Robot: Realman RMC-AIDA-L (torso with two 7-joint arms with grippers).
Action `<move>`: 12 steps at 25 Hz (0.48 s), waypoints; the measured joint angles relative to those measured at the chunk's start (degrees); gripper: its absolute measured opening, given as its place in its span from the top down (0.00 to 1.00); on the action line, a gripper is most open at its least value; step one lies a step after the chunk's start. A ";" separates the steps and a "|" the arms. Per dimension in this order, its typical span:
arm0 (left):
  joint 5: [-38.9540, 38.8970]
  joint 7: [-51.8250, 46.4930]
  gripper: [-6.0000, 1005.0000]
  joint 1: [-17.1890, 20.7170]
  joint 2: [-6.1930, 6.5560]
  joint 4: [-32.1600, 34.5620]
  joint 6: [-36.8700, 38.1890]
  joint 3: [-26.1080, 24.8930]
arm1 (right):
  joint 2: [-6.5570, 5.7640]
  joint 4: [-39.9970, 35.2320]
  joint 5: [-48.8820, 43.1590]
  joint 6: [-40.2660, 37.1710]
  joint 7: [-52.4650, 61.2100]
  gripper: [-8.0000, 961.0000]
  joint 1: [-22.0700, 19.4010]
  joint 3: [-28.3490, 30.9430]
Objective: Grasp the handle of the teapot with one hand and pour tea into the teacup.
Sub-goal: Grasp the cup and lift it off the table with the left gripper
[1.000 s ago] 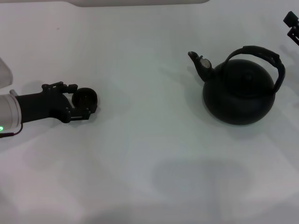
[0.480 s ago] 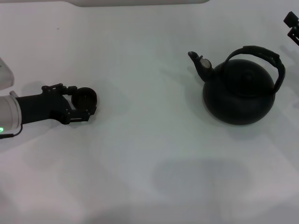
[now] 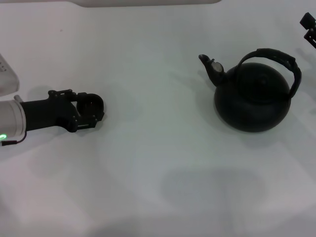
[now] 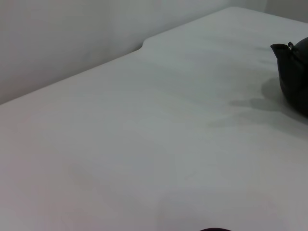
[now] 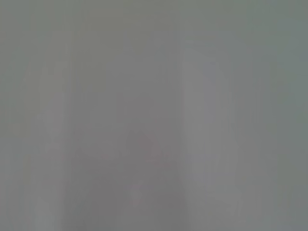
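The teapot (image 3: 253,95) is a round matte black pot standing at the right of the white table, its spout (image 3: 211,67) pointing left. Its thick black arched handle (image 3: 277,58) spans over the lid. The tiny dark teacup (image 3: 91,102) sits at the left, between the fingers of my left gripper (image 3: 95,108), which is still wide open around it low over the table. The left wrist view shows the teapot's spout side (image 4: 292,72) far off. Part of my right gripper (image 3: 309,27) shows at the head view's far right edge, well clear of the handle.
A white table (image 3: 158,158) fills the head view, with a wide bare stretch between teacup and teapot. A pale object (image 3: 5,74) lies at the left edge. The right wrist view shows only a blank grey surface.
My left gripper and the teacup have shifted slightly to the right on the table. The teapot and right arm have not moved.
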 joint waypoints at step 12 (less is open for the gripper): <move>-0.12 -0.04 0.28 0.01 -0.02 0.47 0.75 0.52 | 0.00 0.00 0.00 0.21 0.00 0.22 -0.08 0.00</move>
